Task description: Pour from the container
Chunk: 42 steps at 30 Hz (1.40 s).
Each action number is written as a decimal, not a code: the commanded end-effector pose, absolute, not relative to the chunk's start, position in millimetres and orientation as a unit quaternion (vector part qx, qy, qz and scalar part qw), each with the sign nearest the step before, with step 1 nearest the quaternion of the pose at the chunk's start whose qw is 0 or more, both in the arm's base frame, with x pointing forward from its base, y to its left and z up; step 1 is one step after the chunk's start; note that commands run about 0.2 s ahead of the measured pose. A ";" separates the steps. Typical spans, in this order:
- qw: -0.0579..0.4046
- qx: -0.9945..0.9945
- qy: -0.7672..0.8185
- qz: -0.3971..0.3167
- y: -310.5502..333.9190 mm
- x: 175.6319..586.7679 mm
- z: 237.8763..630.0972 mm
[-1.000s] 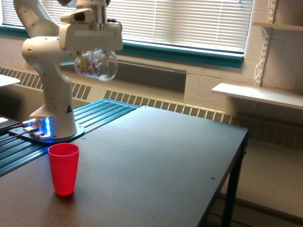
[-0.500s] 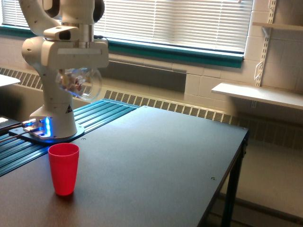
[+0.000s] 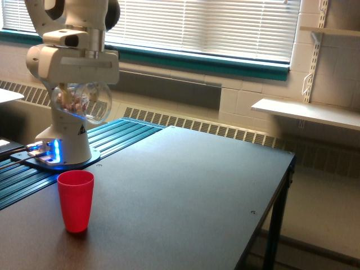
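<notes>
**Container held high above the red cup**

We see the gripper (image 3: 82,84) clamped on the container (image 3: 82,102), brownish-pink pieces inside, at 12 o'clock from the red cup (image 3: 75,200) on the dark table (image 3: 185,191). On the arm's base (image 3: 79,130) we spot a warning triangle; no wording is readable.

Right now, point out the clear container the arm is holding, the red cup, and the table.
clear container (image 3: 82,102), exterior view, on its rounded see-through wall.
red cup (image 3: 75,201), exterior view, on the middle of its side.
table (image 3: 185,191), exterior view, on a bare part of its dark top.
</notes>
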<state>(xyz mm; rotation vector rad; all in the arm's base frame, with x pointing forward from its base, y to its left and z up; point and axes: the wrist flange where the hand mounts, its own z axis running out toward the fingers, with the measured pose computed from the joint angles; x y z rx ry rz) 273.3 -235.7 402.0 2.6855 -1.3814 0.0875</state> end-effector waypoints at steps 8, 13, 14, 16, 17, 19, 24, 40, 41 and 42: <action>0.106 0.923 -0.371 0.015 -261.5 257.1 383.5; 0.112 0.929 -0.353 0.007 -271.9 254.4 378.1; 0.112 0.930 -0.351 0.007 -274.0 254.3 377.6; 0.113 0.932 -0.345 0.004 -279.0 254.0 376.0; 0.117 0.934 -0.339 0.001 -281.8 253.9 374.3; 0.120 0.936 -0.332 -0.004 -286.2 253.7 371.1; 0.129 0.932 -0.339 -0.016 -297.7 256.8 363.5; 0.175 0.920 -0.348 -0.045 -308.2 272.0 343.1; 0.181 0.918 -0.351 -0.047 -308.4 272.3 341.4; 0.185 0.916 -0.353 -0.048 -308.6 272.5 340.5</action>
